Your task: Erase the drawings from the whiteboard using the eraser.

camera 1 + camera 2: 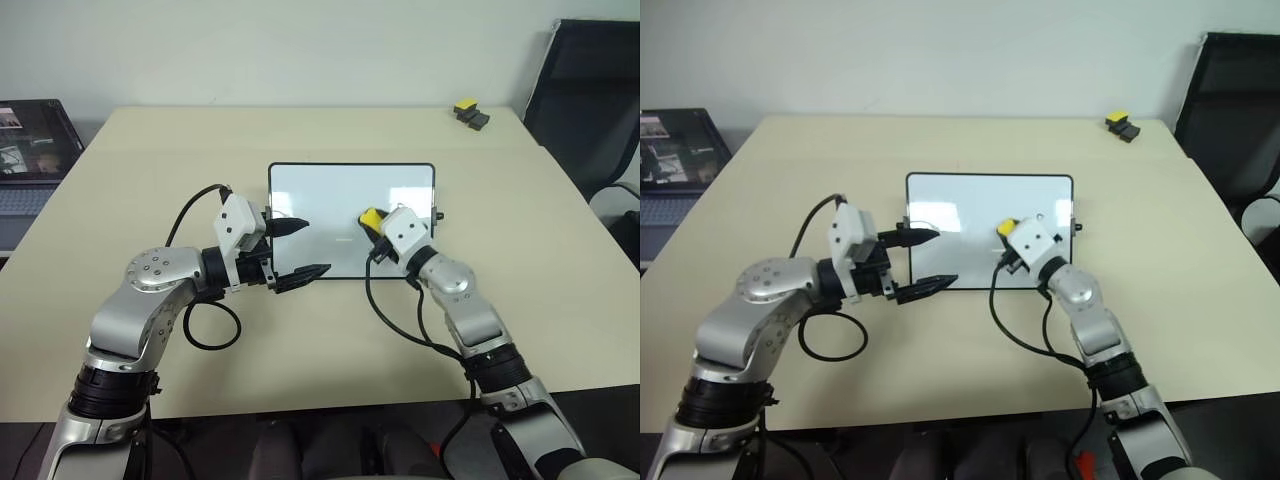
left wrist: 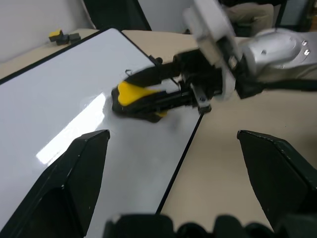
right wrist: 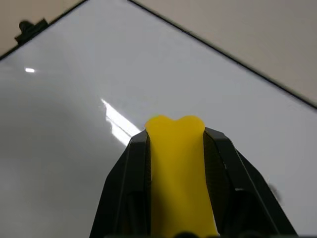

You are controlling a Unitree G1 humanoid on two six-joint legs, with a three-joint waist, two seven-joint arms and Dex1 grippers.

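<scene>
Wiping looks nearly done: the right gripper, clamped on the small yellow oblong eraser, presses it on the black-framed white whiteboard, where a small dark squiggle still shows, left gripper open beside.

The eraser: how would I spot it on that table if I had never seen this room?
Start at the beige table and find the whiteboard lying flat in its middle. Over the board's right part, the right tool is shut on the eraser, a small yellow block with a black base. The only other yellow, the yellow-topped black object, sits at the table's far right corner.
</scene>
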